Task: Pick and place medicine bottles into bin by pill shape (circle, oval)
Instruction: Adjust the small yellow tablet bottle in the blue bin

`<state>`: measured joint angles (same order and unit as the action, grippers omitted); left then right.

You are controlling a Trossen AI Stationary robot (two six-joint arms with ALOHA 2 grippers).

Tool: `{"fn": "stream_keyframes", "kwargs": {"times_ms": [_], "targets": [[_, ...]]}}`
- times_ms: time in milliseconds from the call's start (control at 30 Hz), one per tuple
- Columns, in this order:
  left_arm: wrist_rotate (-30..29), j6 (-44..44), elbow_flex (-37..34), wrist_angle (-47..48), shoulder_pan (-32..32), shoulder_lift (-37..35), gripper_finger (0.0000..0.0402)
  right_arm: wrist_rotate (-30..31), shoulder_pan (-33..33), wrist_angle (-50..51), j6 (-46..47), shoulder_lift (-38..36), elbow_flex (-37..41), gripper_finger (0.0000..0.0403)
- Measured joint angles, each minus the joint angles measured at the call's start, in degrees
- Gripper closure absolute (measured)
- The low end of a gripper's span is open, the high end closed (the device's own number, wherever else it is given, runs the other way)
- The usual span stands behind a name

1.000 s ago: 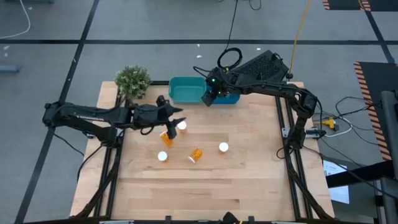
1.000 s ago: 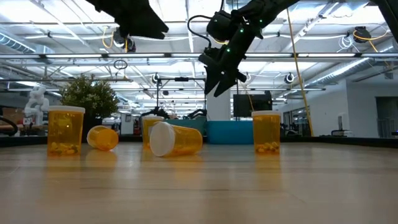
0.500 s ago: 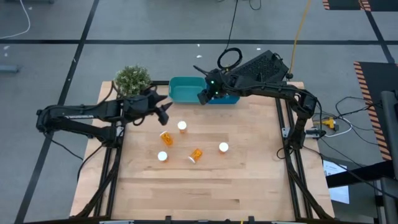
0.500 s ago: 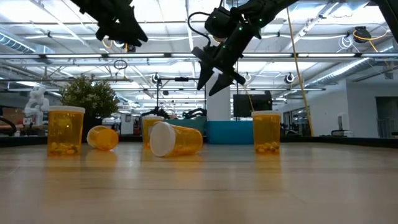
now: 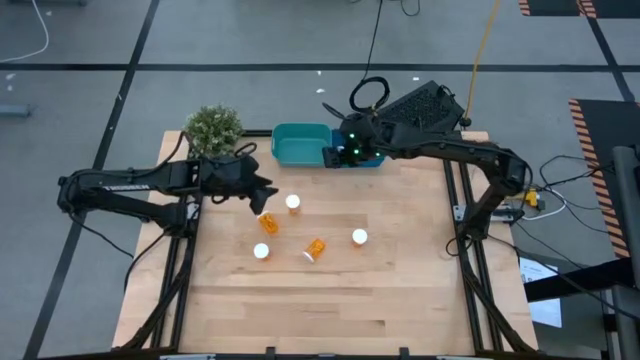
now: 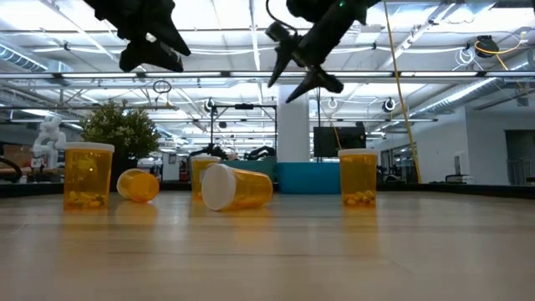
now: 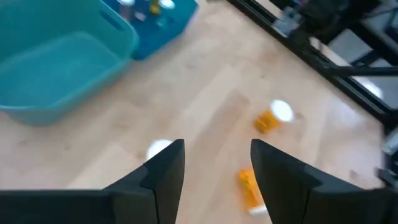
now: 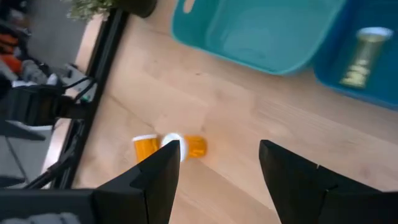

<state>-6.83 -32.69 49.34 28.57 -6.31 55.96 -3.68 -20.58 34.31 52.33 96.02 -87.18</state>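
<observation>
Moved back toward 9 o'clock: left gripper [image 5: 262, 192], fingers spread and empty, above tipped bottle [image 5: 268, 221]. Right gripper [image 5: 330, 156], also spread and empty, raised over blue bin [image 5: 301, 144]. Probably next pick starting.

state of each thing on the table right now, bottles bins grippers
left gripper: open, empty, above the bottles
right gripper: open, empty, by the bins
three bottles: upright
two bottles: lying on their sides
teal bin: looks empty
blue bin: holds a bottle

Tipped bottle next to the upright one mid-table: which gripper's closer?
Left. The left gripper hovers open high up near the tipped bottle; the right gripper is open over the bins at the far edge.
</observation>
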Motion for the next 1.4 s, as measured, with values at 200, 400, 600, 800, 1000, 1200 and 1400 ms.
{"fn": "stream_keyframes", "kwargs": {"times_ms": [200, 400, 600, 800, 1000, 1200, 1400], "targets": [[-2.24, -0.13, 0.0, 0.0, 1.21, -0.18, 0.0215, 0.77, 0.02, 4.38, -2.37, -2.56, -0.02, 0.0188], [-5.87, -1.2, 0.0, -0.23, 1.16, -0.19, 0.0215, -1.07, -2.13, 5.95, -6.28, -2.71, -0.02, 0.0188], [-6.64, -6.49, 0.0, -0.16, 1.14, -0.19, 0.0215, -1.16, -7.7, 5.62, -7.22, -2.68, -0.02, 0.0188], [-6.71, -7.12, 0.0, -0.54, 1.14, -0.17, 0.0215, -12.07, -14.83, 4.55, -3.36, -0.37, -0.09, 0.0193], [-6.82, -7.16, 0.0, -4.67, 0.15, -0.17, 0.0215, -15.4, -16.98, 2.99, -0.04, 2.8, -0.09, 0.021], [-6.94, -4.08, 0.0, -8.3, -1.5, -0.17, 0.0215, -16.17, -16.83, 3.24, 2.41, 5.71, -0.09, 0.0215], [-7.01, -1.18, 0.0, -8.12, -3.79, -0.17, 0.0215, -15.95, -17.17, 2.38, 4.03, 8.58, -0.58, 0.0216]]}}
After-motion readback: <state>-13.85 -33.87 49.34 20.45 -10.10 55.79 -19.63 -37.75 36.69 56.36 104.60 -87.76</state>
